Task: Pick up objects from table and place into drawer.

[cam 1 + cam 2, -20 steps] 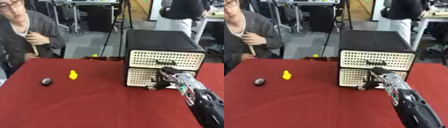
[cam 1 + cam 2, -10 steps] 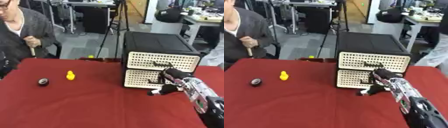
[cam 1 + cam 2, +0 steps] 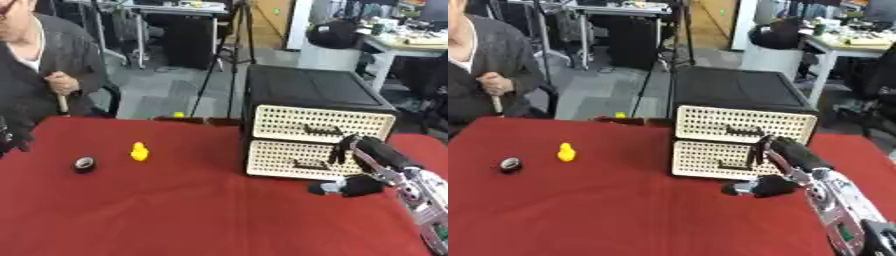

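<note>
- Right hand point(image 3: 372, 167) sits at the front of the drawer unit point(image 3: 317, 131), fingers reaching up across the lower drawer point(image 3: 302, 160), thumb stuck out low and to its own left, just above the red table point(image 3: 175, 210). The fingers look hooked near that drawer's dark handle point(image 3: 311, 165); whether they have actually caught it cannot be told.
- Both drawers, upper drawer point(image 3: 322, 125) included, look flush with the cabinet front, so nothing can go in as they stand.
- Objects for the task lie well away to the hand's left: a small yellow object point(image 3: 139, 151) and, further left, a small dark round object point(image 3: 84, 164), both on the cloth and apart from one another.
- Judgement: the scene fits either a drawer about to be pulled open or one just pushed shut, with two items left on the table either way.
- If opening is meant, the fingers need to sit behind the handle, not on the perforated face, and the pull should run straight back toward the robot so the drawer does not bind.
- Risk: the light cabinet may slide forward with the pull; a slow draw would show that early.
- Left hand shows only at the far left edge of the left eye view.
</note>
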Motion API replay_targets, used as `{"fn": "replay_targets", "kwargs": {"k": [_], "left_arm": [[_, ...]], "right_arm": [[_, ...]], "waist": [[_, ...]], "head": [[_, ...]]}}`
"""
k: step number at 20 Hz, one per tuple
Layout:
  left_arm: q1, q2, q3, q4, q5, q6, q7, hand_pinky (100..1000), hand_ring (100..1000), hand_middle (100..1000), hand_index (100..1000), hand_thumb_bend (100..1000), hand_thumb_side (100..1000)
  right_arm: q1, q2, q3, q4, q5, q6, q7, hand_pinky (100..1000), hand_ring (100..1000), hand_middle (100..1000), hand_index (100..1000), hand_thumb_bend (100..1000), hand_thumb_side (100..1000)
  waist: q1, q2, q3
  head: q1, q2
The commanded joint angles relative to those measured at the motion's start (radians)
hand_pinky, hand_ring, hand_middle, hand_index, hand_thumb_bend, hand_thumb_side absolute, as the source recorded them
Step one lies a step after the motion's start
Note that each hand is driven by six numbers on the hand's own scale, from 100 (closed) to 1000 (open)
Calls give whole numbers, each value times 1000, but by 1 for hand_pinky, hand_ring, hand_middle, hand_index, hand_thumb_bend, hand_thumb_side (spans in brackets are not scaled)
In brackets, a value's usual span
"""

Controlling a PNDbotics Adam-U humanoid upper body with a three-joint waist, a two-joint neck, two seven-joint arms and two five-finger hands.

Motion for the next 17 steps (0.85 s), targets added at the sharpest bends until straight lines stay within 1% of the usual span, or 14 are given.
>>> {"fn": "replay_targets", "kwargs": {"k": [1,3,7,8,9,10,11,12,13,14,17], "left_arm": [[13,44,18,-32,15,-22,-8,508,581,627,833,100,792],[36,45,24,-39,19,-36,-14,509,581,628,833,100,797],[71,41,30,-53,24,-61,-29,509,585,634,832,100,806],[78,40,31,-56,26,-67,-33,509,586,636,832,100,809],[84,38,32,-60,28,-71,-37,509,586,636,832,100,810],[90,35,33,-63,29,-75,-43,509,586,638,831,104,815],[97,32,34,-66,30,-79,-48,509,586,638,831,105,816],[103,29,37,-70,31,-82,-53,509,585,638,831,106,817],[109,26,40,-73,31,-83,-56,508,585,638,831,107,818],[113,22,43,-76,31,-83,-59,508,584,637,831,110,818],[124,9,49,-87,30,-79,-64,508,583,636,832,114,821]], "right_arm": [[19,-43,-15,-109,-62,11,-46,396,245,501,627,823,805],[43,-45,-14,-154,-97,25,-81,428,321,524,649,811,825],[82,-36,-11,-198,-169,37,-151,538,454,568,676,778,849],[91,-32,-11,-203,-186,36,-168,567,473,578,682,773,850],[100,-28,-10,-205,-204,34,-185,603,498,592,693,770,832],[109,-25,-10,-207,-221,32,-199,626,514,604,700,763,850],[117,-23,-9,-207,-239,29,-212,636,521,609,705,760,849],[124,-20,-8,-207,-257,27,-220,675,550,635,723,760,842],[130,-19,-8,-206,-275,24,-225,686,559,643,726,761,840],[135,-17,-9,-206,-293,23,-227,717,580,663,741,761,837],[143,-14,-13,-209,-349,18,-224,738,588,683,765,766,824]], "waist": [[5,-10,-5],[6,-10,-10],[11,-8,-13],[11,-7,-13],[11,-7,-13],[12,-6,-13],[12,-5,-11],[12,-4,-11],[12,-3,-12],[12,-3,-12],[12,-1,-8]], "head": [[8,-2],[11,-5],[15,-4],[16,-5],[16,-6],[18,-7],[19,-7],[21,-8],[21,-8],[21,-9],[24,-10]]}}
